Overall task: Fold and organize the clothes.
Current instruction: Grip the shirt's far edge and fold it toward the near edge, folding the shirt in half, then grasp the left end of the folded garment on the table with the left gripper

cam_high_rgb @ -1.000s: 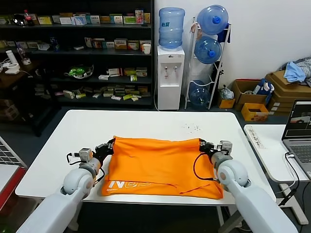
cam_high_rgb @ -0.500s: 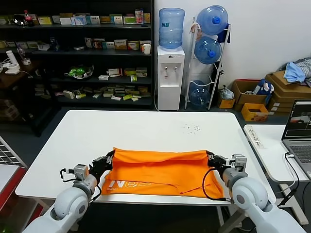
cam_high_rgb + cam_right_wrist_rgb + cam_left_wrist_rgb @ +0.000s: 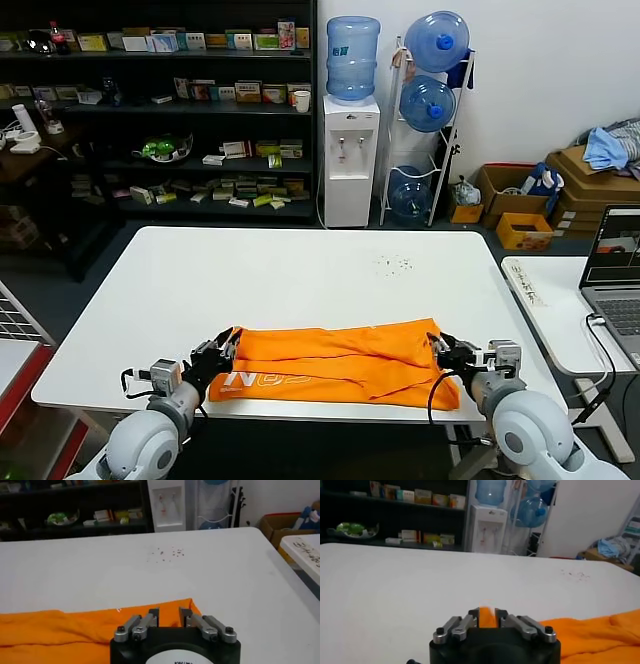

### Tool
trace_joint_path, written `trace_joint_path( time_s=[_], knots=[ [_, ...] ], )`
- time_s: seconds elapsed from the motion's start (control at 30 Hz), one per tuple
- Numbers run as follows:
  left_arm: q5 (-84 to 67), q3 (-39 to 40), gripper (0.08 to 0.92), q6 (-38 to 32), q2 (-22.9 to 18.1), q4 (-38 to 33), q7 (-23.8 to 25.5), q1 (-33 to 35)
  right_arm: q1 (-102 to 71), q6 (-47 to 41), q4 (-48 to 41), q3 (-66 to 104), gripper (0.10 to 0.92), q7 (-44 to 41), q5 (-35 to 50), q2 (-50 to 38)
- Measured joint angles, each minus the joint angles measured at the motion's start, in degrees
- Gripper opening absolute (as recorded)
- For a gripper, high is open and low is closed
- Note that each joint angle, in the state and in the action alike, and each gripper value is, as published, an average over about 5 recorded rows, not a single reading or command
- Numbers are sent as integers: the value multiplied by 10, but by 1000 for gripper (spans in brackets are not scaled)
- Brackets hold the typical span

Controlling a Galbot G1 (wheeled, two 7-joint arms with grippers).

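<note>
Head view: orange T-shirt (image 3: pixel 335 360) spans between both end effectors.

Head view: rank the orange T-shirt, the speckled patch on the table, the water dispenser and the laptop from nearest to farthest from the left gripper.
1. Orange T-shirt, right at the left gripper, its far-left corner.
2. Speckled patch, far right part of the table.
3. Laptop, on the side table far right.
4. Water dispenser, beyond the table's far edge.
</note>
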Motion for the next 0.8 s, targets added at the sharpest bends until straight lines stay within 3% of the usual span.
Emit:
trace_joint_path(
  time_s=[0.43,0.57,0.8],
  knots=[
    [12,-36,742,2,-25,-12,5,52,-70,18,23,66,797,-15,-22,17],
    [21,-42,812,-6,-44,4,13,55,-90,21,31,82,820,-17,-27,25],
    [31,-43,822,-19,-72,35,25,54,-110,24,41,97,823,-19,-32,33]
  ],
)
